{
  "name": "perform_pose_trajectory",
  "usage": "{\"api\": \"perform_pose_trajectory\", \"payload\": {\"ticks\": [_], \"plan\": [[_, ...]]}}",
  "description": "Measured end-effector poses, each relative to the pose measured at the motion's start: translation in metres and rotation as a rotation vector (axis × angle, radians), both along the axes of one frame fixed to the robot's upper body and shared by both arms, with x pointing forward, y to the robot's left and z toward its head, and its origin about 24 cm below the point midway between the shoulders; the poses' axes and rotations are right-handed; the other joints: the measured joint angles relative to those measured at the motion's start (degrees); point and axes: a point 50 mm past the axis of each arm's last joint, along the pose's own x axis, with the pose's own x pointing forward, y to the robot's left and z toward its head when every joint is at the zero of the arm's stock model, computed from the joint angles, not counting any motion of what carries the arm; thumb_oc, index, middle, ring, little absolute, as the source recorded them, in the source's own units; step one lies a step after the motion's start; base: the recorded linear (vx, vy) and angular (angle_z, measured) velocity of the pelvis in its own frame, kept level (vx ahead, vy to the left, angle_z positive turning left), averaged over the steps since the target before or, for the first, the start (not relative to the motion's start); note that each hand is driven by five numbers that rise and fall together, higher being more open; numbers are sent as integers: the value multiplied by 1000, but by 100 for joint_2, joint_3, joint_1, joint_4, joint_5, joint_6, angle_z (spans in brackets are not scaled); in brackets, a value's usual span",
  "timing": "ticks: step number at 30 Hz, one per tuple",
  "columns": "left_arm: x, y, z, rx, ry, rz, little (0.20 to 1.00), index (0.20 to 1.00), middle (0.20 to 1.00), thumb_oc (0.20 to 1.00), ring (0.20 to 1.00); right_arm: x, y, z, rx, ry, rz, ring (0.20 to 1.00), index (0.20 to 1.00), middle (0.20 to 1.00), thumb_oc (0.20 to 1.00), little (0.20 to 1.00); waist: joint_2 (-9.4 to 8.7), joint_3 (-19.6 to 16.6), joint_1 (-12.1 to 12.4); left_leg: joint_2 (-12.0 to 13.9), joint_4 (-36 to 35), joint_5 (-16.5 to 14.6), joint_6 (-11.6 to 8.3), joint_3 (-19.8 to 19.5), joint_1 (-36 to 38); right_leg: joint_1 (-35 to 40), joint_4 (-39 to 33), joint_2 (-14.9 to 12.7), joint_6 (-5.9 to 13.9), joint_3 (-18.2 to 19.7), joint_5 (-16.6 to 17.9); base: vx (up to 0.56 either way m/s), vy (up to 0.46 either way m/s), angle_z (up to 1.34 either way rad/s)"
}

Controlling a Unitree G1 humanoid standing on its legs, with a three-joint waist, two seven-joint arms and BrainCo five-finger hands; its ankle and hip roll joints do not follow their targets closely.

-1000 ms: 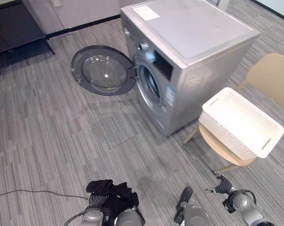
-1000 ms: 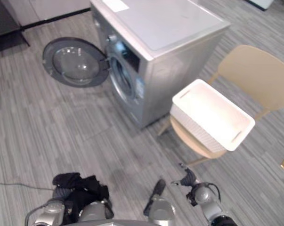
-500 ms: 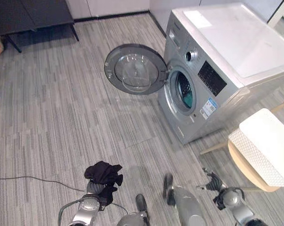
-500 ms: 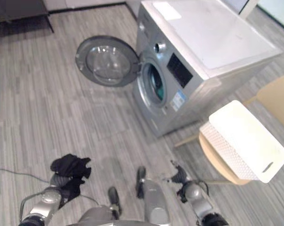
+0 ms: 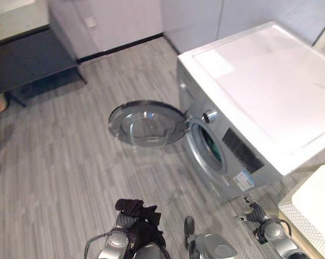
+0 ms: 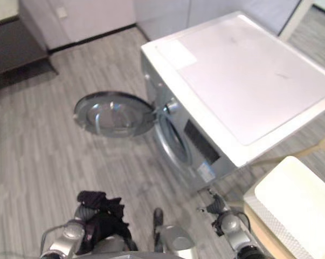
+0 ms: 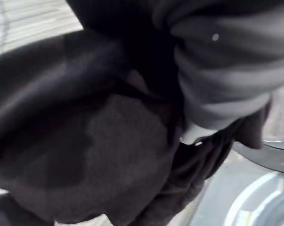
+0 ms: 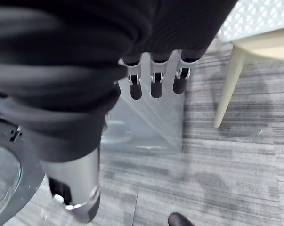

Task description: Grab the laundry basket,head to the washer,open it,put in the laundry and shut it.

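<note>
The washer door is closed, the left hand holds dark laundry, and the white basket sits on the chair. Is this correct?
Not quite: the washer door is swung wide open, as the left eye view shows. The rest holds: the left hand holds the dark laundry, and the white basket sits on the chair.

A tan wooden chair (image 8: 255,47) stands on grey striped flooring (image 5: 54,156), a dark bench (image 5: 27,59) by the wall.

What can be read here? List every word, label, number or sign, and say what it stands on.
No text can be read.
Sticker on the washer front, below the door opening: print too small and blurred to read.
White label on the washer's top: blurred, nothing legible.
Dark control panel on the washer's front: no readable figures.
</note>
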Motion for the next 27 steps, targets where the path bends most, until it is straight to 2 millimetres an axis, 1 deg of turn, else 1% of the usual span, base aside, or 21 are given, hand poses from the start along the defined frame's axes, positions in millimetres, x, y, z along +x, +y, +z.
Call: {"api": "perform_pose_trajectory", "payload": {"ticks": [1,2,3,5,7,8,9,10,11,12,14,15,16,17,18,19,20,21,22,25,27], "plan": [[3,6,4,16,-15,-1,200,200,200,200,200,-1,0,-1,-1,1,2,1000,1000,1000,1000,1000,-75,9,4,45,-242,133,-23,-199,-160,129,-40,62,36,167,-21,173,121,-262],[4,12,6,33,-19,3,200,200,200,200,200,-12,-17,-1,-52,31,-13,1000,1000,1000,1000,1000,-34,-10,-25,59,-910,1421,250,-492,-355,570,-138,200,264,265,-304,380,404,-223],[9,11,6,35,-19,-5,200,200,200,200,200,-35,-17,-11,-47,91,-30,1000,1000,1000,1000,1000,-13,-72,-290,41,-699,1790,35,-913,-621,701,-185,97,313,31,-387,615,763,-244],[-7,17,2,48,5,-9,200,200,200,200,200,-17,16,-18,3,102,67,1000,1000,1000,1000,1000,-190,-86,143,-117,-771,1893,71,-2638,-138,64,653,117,747,1528,-405,429,649,-249],[-29,21,-13,52,124,7,200,200,200,200,200,-4,38,-17,77,56,54,1000,1000,1000,1000,1000,-284,-107,159,-150,-324,1431,-12,-1842,-181,112,683,-37,1009,1785,-140,55,193,-234],[-27,12,-15,33,131,-6,200,200,200,200,200,-6,32,-14,69,47,65,1000,1000,1000,1000,1000,-133,-238,54,-200,-762,1202,186,-1284,-90,91,564,-133,1057,1745,-180,-20,186,-161],[-21,2,-14,7,101,-17,200,200,200,200,200,-5,17,-10,26,42,66,1000,1000,1000,1000,1000,315,-269,81,-50,-1062,1228,328,-1083,-200,77,500,17,1076,1720,-459,-72,170,-126],[-4,4,-4,18,44,-30,200,200,200,200,200,-8,15,-12,22,57,46,1000,1000,1000,1000,1000,219,-227,-87,-201,-1062,856,464,-920,-89,-22,416,-123,838,1712,-702,-110,205,-122],[9,9,5,32,-4,-23,200,200,200,200,200,-2,15,-11,24,58,31,1000,1000,1000,1000,1000,185,-176,-83,-191,-1270,740,427,-629,-80,-385,560,-259,1181,1612,-350,-92,163,-204],[21,21,21,70,-83,-30,200,200,200,200,200,9,26,-5,50,15,56,1000,1000,1000,1000,1000,71,-137,239,-256,-1606,887,516,33,-149,-1126,660,-533,1206,924,-273,-46,116,-227],[29,26,27,78,-110,-7,200,200,200,200,200,5,27,-6,55,17,55,1000,1000,1000,1000,1000,51,-87,231,-372,-1660,943,568,278,-144,-1353,1046,-1000,1057,-682,-452,42,72,-147],[34,22,29,69,-130,-8,200,200,200,200,200,-1,26,-8,57,28,55,1000,1000,1000,1000,1000,142,-90,268,-377,-1809,994,464,327,-58,-1252,1251,-988,960,-949,-515,88,12,-148],[30,32,31,89,-139,23,200,200,200,200,200,11,45,-2,90,-20,116,1000,1000,1000,1000,1000,4,-8,289,-53,943,-337,481,385,-348,-1061,1339,-1372,1059,-1735,-579,165,-111,-228],[24,24,23,55,-114,48,200,200,200,200,200,17,41,5,64,-50,149,1000,1000,1000,1000,1000,413,34,523,37,433,-924,477,326,-38,-1276,1690,-1419,1234,-1869,-691,92,-157,-191],[29,14,25,30,-143,46,200,200,200,200,200,-2,32,0,66,-22,117,1000,1000,1000,1000,1000,525,13,295,-225,-564,-196,704,108,135,-1255,1813,-1263,1228,-1777,-885,118,-211,-55],[35,12,29,25,-164,47,200,200,200,200,200,-13,28,-6,63,17,88,1000,1000,1000,1000,1000,577,88,204,-198,-1008,318,332,31,192,-1086,1431,-468,858,-1236,-1195,61,-144,62],[41,17,35,38,-187,50,200,200,200,200,200,-12,22,-4,46,12,84,1000,1000,1000,1000,1000,67,98,179,-642,-776,801,-190,132,-82,-625,346,-71,528,-901,-1172,-15,-144,59],[43,9,34,18,-189,38,200,200,200,200,200,-9,9,0,9,5,76,1000,1000,1000,1000,1000,64,145,157,-745,-587,814,-219,158,-148,-475,29,-173,33,-827,-672,-15,-72,26],[46,4,36,5,-208,26,200,200,200,200,200,-5,-2,4,-16,-5,53,1000,1000,1000,1000,1000,122,213,186,-660,-96,700,-105,242,-330,-458,6,-266,-149,-994,-484,0,0,0],[45,4,37,4,-217,30,200,200,200,200,200,7,-4,10,-24,-38,40,1000,1000,1000,1000,1000,214,279,239,-311,468,453,12,-60,-730,-329,-78,-170,-46,-1019,-356,146,68,-2],[48,1,38,-1,-225,16,200,200,200,200,200,11,1,8,-11,-38,45,1000,1000,1000,1000,1000,209,295,335,143,-630,592,-66,-234,-602,-169,-210,-61,4,-1062,-374,191,107,18]]}}
